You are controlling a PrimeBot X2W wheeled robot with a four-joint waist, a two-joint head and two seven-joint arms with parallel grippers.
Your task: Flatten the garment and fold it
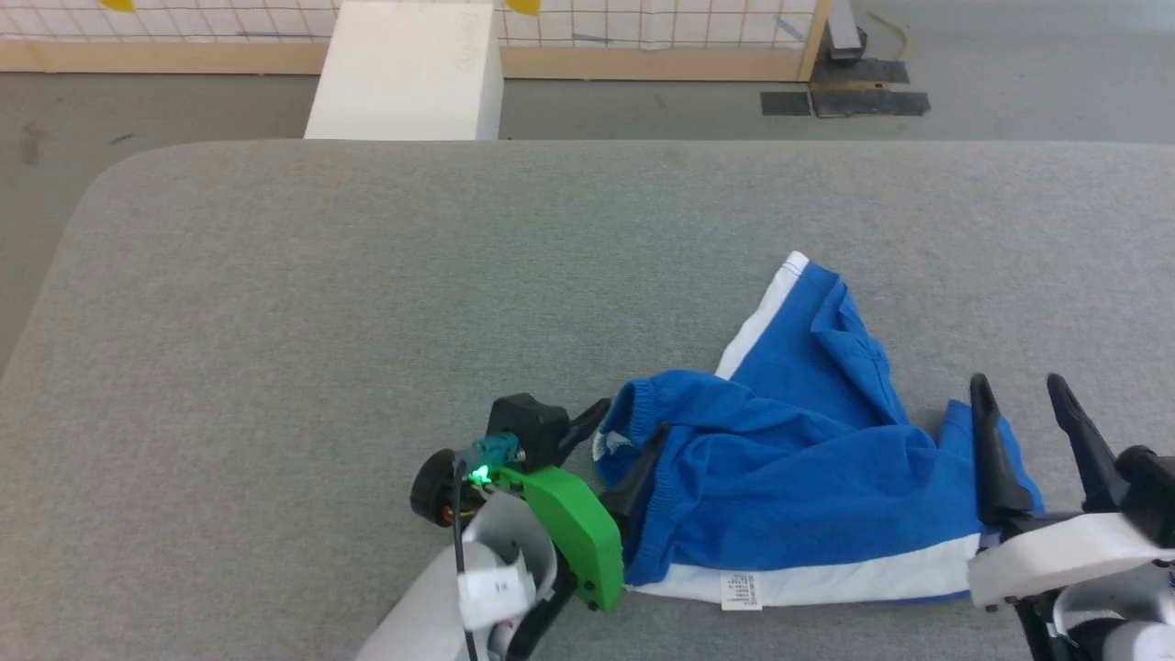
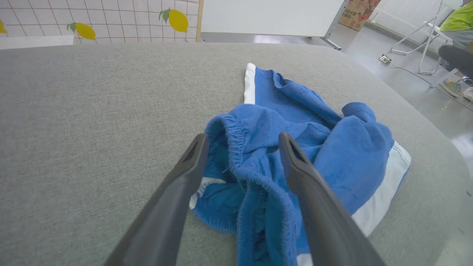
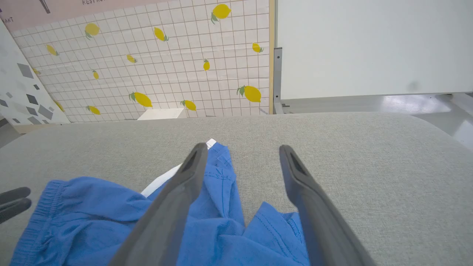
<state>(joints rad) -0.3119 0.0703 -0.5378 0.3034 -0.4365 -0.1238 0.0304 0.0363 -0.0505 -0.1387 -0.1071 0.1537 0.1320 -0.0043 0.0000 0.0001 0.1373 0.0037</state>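
Note:
The garment (image 1: 789, 477), bright blue shorts with white side stripes, lies crumpled on the grey padded table (image 1: 367, 275), right of centre near the front edge. A white care label sticks out of its near edge. My left gripper (image 1: 633, 418) is open at the garment's left end. In the left wrist view the gathered waistband (image 2: 236, 147) bunches up between the spread fingers of that gripper (image 2: 242, 138). My right gripper (image 1: 1016, 381) stands open over the garment's right end. Blue cloth (image 3: 229, 207) lies under and between the right gripper's (image 3: 242, 147) fingers, untouched by them.
A white box (image 1: 404, 73) stands on the floor beyond the table's far edge, before a wood-framed grid panel (image 3: 166, 66) with lemon prints. A seated person (image 2: 456, 22) shows far off to the right. Bare table stretches left and behind the garment.

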